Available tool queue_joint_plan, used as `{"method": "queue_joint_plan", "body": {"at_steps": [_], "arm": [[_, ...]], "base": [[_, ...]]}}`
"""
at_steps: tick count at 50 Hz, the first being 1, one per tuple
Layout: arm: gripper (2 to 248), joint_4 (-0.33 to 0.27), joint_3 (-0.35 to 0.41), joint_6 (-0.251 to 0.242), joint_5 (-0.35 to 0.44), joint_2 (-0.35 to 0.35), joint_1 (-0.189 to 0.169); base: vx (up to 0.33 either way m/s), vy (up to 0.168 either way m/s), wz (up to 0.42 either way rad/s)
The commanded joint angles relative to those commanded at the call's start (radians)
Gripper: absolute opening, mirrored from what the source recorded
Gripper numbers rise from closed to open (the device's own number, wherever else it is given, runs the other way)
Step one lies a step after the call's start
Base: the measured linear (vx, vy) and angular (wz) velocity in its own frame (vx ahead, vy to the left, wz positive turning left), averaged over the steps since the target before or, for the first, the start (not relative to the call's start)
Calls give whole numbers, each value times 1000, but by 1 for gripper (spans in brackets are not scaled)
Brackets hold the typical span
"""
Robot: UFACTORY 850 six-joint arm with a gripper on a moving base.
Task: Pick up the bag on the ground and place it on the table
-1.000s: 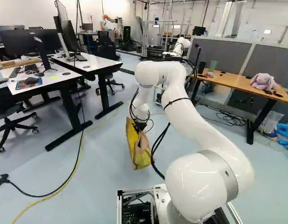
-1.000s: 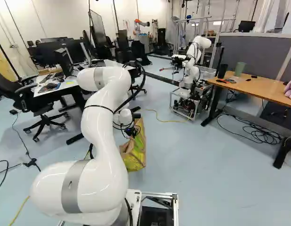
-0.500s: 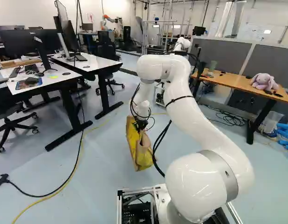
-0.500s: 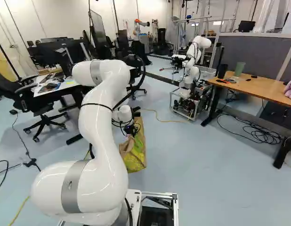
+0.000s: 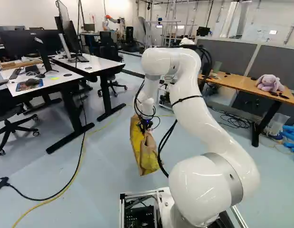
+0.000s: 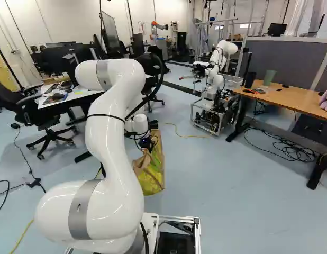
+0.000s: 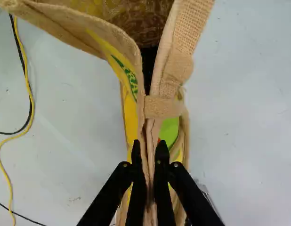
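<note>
The bag (image 5: 145, 162) hangs from the arm (image 6: 113, 148) low over the floor (image 5: 109, 194), ahead of the base; whether its underside touches the floor I cannot tell. The jaws are closed on it: in the wrist view both top edges are squeezed together between them, while the mouth gapes ahead and a handle (image 7: 187, 28) runs outside the grip.

The lift seems to be the step in hand, with the carry and the placing to come. The likeliest trouble is slipping. Only cloth rim is held, so a heavy load could drag it out of the jaws, or one edge could slide free and let the mouth fall open. If the weight sits off to one side of the grip, the bag may tip and spill through the gaping part. The loose handle could catch on a corner.

Which table is meant, the pictures do not settle. Towards the wooden table (image 5: 237, 84), a low path would knock the bag's foot against the edge, and a swing could sweep the plush rabbit (image 5: 269, 83) or the cup (image 6: 269, 78). Towards the white table (image 5: 56, 80), the monitor (image 5: 28, 42) is the hazard. Wherever it lands, the soft bag could slump over if released before its base is fully supported.
</note>
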Motion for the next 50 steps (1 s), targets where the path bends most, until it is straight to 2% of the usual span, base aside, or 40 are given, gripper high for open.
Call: {"method": "queue_joint_plan", "body": {"at_steps": [50], "arm": [[22,0,90,0,-7,174,-36]], "base": [[0,0,0]]}}
